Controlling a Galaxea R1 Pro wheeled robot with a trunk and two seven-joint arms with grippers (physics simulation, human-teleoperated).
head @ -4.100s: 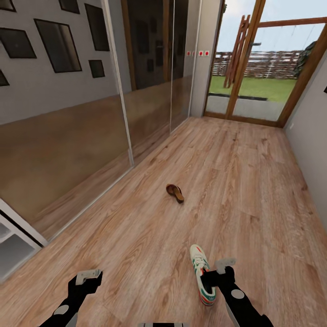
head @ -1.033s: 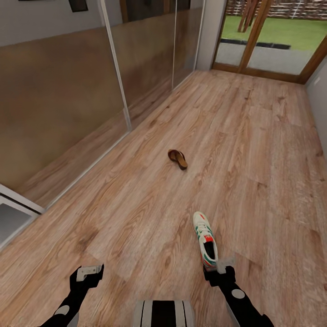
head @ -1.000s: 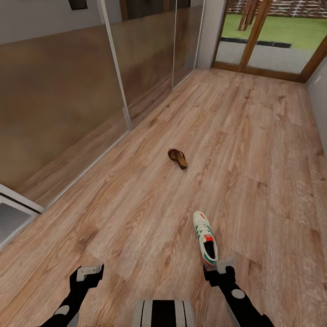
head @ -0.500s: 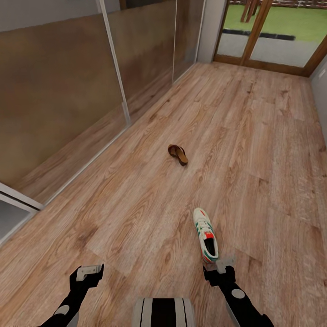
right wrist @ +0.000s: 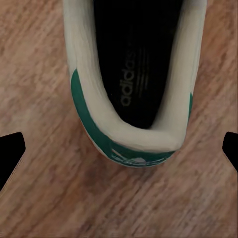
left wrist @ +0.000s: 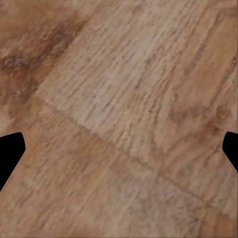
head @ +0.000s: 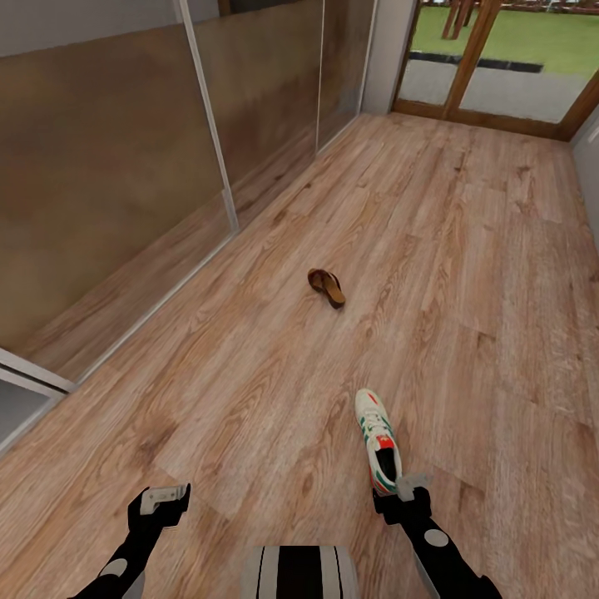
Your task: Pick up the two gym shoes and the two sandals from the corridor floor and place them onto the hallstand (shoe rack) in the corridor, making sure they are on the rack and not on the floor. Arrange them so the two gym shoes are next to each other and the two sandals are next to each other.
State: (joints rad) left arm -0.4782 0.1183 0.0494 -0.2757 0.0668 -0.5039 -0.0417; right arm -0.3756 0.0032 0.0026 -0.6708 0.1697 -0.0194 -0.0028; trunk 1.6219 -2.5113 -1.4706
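One gym shoe (head: 378, 443), white with green stripes and red-orange marks, lies on the wood-grain corridor floor (head: 249, 374), toe pointing away from me. My right gripper (head: 401, 492) hovers open just behind its heel. In the right wrist view the heel and dark inside of the gym shoe (right wrist: 134, 74) lie ahead of the right gripper (right wrist: 119, 153), whose jaws stand wide apart. Further off lies one dark-brown sandal (head: 327, 286). My left gripper (head: 162, 499) hangs open over bare planks, as the left gripper (left wrist: 119, 153) in its wrist view confirms.
Glass sliding panels (head: 125, 166) run along the left wall. A pale grey frame edge (head: 21, 378) pokes in at the lower left. At the far end a wood-framed glass door (head: 466, 58) looks onto grass. A wall (head: 591, 141) borders the right side.
The whole view has tipped downward and shifted a little. The sneaker's heel now sits slightly closer to my right gripper. Both grippers stay open.
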